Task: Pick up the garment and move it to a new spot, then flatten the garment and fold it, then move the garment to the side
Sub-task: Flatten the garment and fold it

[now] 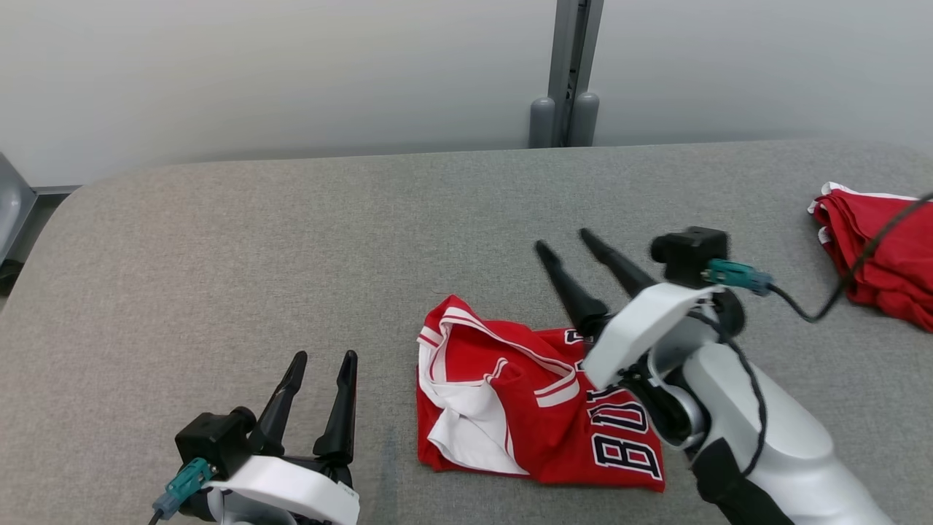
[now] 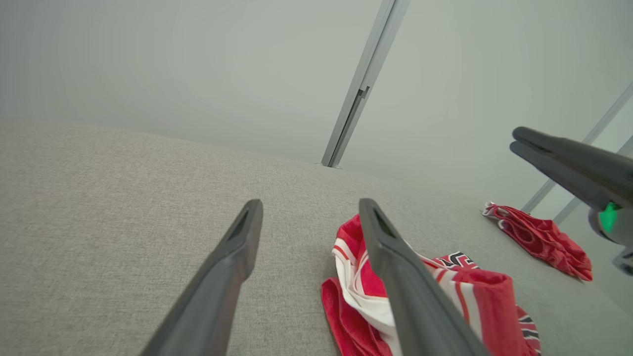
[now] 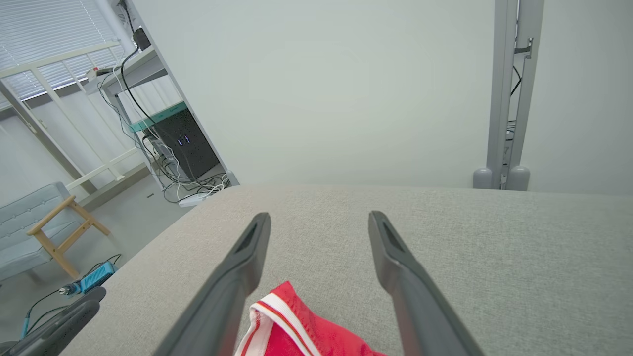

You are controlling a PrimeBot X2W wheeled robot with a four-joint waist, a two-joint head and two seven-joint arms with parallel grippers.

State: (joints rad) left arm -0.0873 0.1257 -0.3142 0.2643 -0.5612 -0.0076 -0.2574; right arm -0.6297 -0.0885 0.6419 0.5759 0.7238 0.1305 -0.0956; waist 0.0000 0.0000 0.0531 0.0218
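Head view: the red garment lies crumpled on the grey worktop, near its front edge.
The right gripper hangs above the garment's far side, jaws spread. The left gripper sits apart to the garment's left, jaws also spread. A second red cloth lies far right.

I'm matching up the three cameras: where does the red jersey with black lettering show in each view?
Head view: the jersey lies low in the picture, just right of centre.
Left wrist view: jersey at the bottom, right of centre.
Right wrist view: jersey at the bottom edge, near centre.
Shared landmark: the upright grey post at the back.
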